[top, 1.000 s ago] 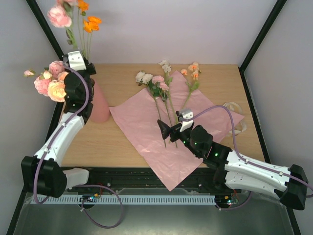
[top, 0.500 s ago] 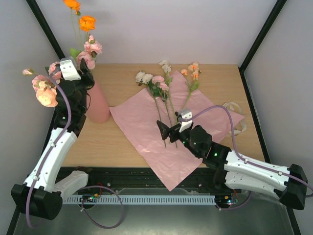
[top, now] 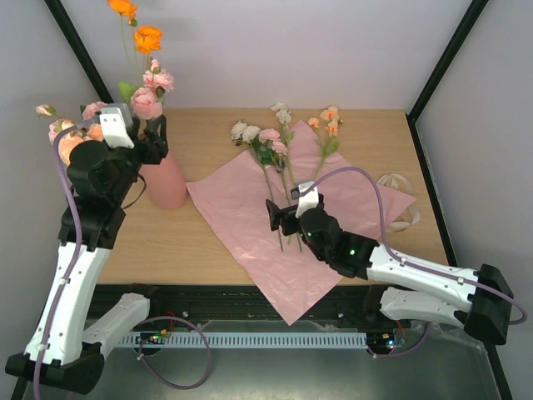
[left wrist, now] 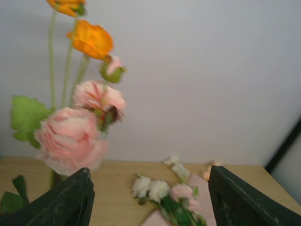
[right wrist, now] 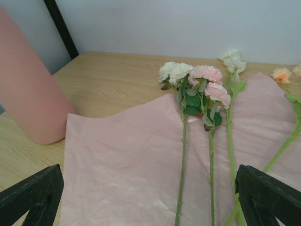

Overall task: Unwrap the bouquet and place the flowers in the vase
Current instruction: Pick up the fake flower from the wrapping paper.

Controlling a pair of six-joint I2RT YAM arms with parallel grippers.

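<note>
Where your left gripper (left wrist: 149, 184) hangs: just beside the mouth of the vase (top: 169, 185), up among the blooms, its fingers spread wide with nothing between them.
Standing flowers (top: 148, 90): pink roses (left wrist: 70, 137) sit just above the vase's mouth, and two orange blooms (left wrist: 91, 38) rise highest on long thin stems against the back wall.
Side blooms (top: 65, 137): pink and peach heads show to the left of your left arm; the arm hides their stems, so you cannot tell what they rest in.
Vase: upright at the left rear of the table (top: 208, 133), plain salmon pink, just beside the left corner of the wrapping paper (top: 250, 243).
Right gripper (right wrist: 148, 188): well above the wrapping paper, fingers as wide apart as the left's and holding nothing; the lower stem ends lie on the paper under the gap.
Lying flowers (right wrist: 197, 89): cream and pink roses flat on the paper, heads toward the back wall and stems running toward you; the peach ones (top: 327, 122) lie apart to their right.
Wrapping paper: spread open and flat, its near corner hanging over the table's near edge.
Ribbon (top: 400, 190): a cream loop on the table at the paper's right edge.
</note>
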